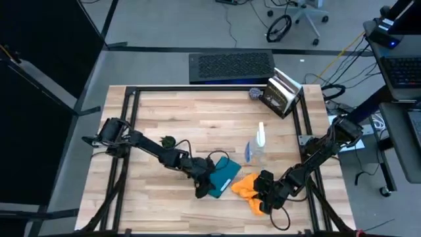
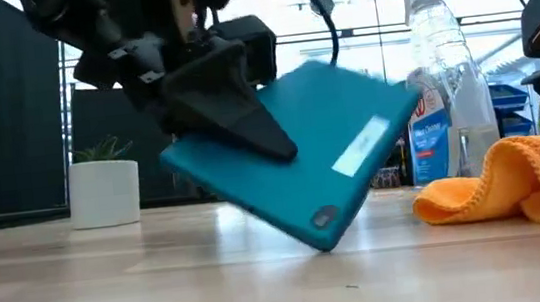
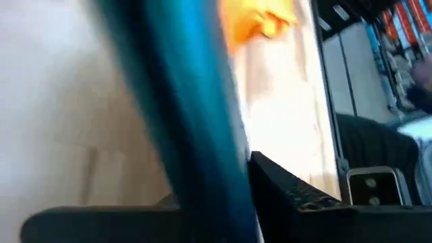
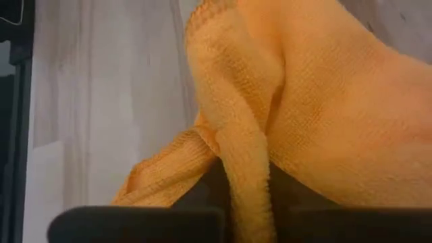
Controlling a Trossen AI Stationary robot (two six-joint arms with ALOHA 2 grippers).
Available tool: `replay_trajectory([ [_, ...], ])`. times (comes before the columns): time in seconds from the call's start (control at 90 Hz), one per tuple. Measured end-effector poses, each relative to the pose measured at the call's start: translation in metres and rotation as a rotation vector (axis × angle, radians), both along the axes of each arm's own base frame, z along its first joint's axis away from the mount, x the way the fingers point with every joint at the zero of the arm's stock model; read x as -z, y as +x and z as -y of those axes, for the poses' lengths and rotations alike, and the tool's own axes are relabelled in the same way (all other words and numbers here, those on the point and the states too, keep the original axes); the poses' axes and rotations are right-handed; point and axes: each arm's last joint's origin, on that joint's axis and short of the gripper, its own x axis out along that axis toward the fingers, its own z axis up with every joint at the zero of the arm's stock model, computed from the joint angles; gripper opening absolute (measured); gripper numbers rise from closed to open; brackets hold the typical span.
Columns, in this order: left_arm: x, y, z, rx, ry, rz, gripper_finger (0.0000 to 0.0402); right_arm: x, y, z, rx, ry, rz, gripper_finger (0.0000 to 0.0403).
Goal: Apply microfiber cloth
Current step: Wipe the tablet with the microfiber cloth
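While clamped on the tilted teal-cased flat tablet point(image 2: 301, 163), one corner touching the pale wooden table point(image 1: 197, 118), left gripper point(image 1: 204, 187) sits just beside the right gripper point(image 1: 263, 197), closed on the bunched soft orange microfiber cloth point(image 1: 247, 186). Clear plastic spray bottle point(image 1: 258, 148) just beyond.
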Motion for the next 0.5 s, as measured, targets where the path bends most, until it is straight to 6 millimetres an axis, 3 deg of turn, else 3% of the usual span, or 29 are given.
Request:
replay_trajectory([
  [0.5, 0.0040, -0.0026, -0.0020, -0.045, -0.012, -0.072, 0.0145, 0.0002, 0.0003, 0.0000, -0.018, -0.012, 0.006, 0.0015],
])
